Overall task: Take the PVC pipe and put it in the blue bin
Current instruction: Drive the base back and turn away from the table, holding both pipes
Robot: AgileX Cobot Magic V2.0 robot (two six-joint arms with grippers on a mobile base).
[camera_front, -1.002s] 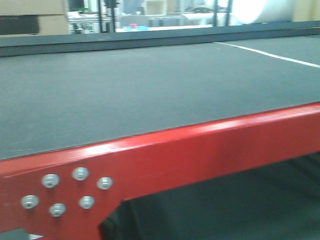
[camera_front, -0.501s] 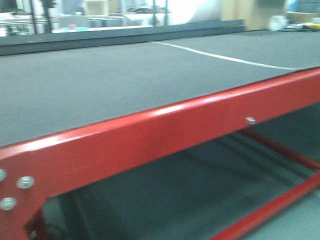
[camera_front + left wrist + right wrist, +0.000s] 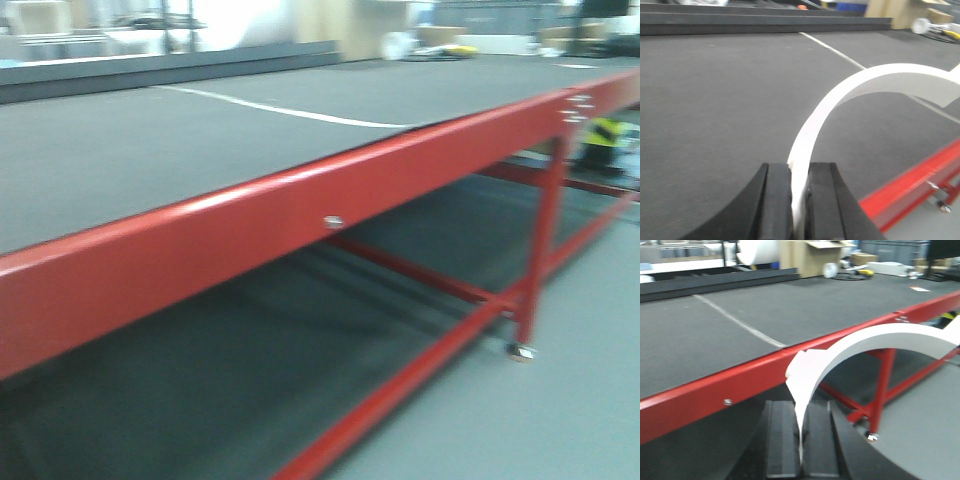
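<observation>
The left gripper (image 3: 799,192) is clenched on the wall of a white curved pipe (image 3: 875,80), which arches over the table's black mat (image 3: 715,100). The right gripper (image 3: 801,440) pinches a similar white arc beside the red rail (image 3: 715,390). Whether both hold one pipe cannot be told.

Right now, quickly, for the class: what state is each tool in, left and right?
Left tool: shut on a white curved plastic pipe piece.
Right tool: shut on a second white curved plastic pipe piece.
</observation>
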